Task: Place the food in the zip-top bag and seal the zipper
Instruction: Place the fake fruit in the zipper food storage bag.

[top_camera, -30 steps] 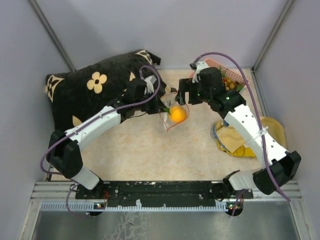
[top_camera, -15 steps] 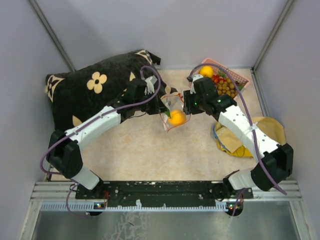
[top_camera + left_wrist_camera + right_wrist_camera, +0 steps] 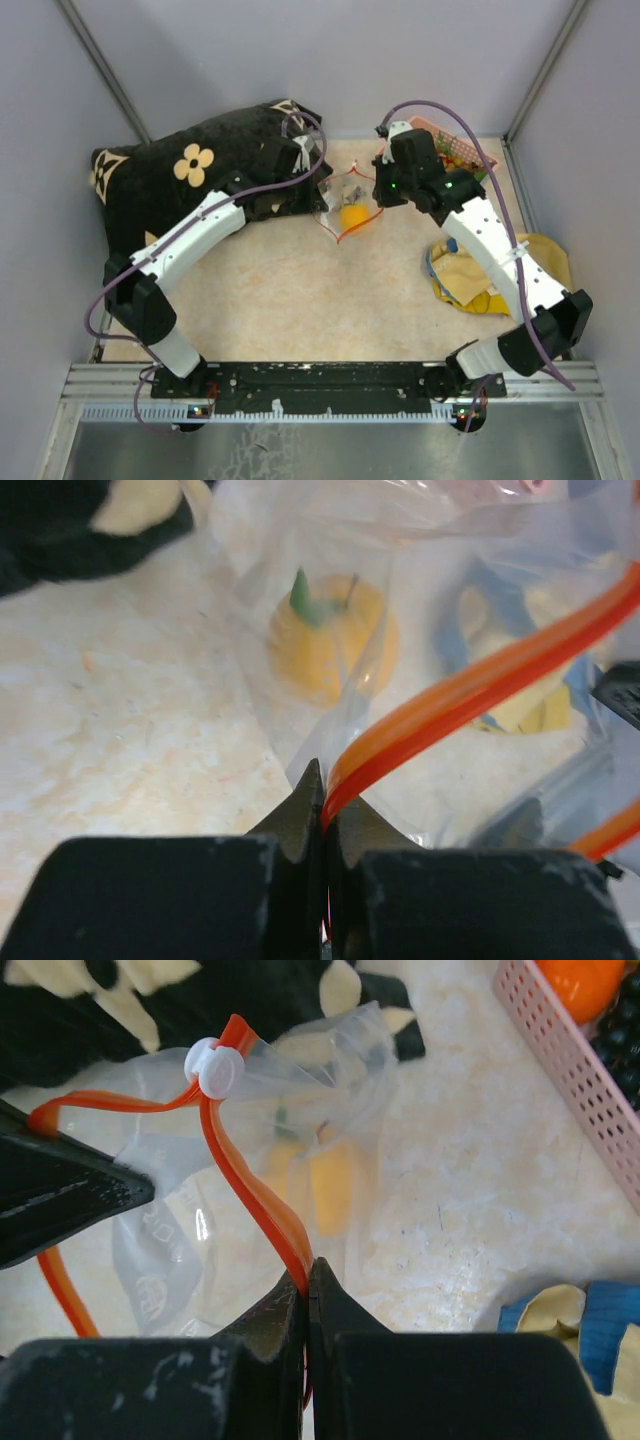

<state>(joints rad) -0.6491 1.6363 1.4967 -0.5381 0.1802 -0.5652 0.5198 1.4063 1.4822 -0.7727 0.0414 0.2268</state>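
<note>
Both arms had carried the bag [image 3: 350, 205] farther from their bases than a moment earlier, the right gripper [image 3: 306, 1275] and the left gripper [image 3: 325, 805] each clenched on the orange zipper strip [image 3: 250, 1185], holding the mouth apart. One orange fruit [image 3: 325, 640] hung inside, beyond the left gripper's tips. The other fruit remained in the pink basket [image 3: 570, 1070] off to the right gripper's side, so filling seemed unfinished.

The zip-top bag [image 3: 347, 200], clear and crinkly, hangs above the tabletop [image 3: 280, 290] between the two arms, mouth up. Its zipper [image 3: 250, 1185], a thin orange-red strip with a white slider [image 3: 215, 1063], is pinched at each side by a pincer. Inside sits one yellow-orange round fruit [image 3: 325, 640] with a green stem. More food [image 3: 458, 158] lies in the pink basket [image 3: 580, 1070] by the back wall.
</note>
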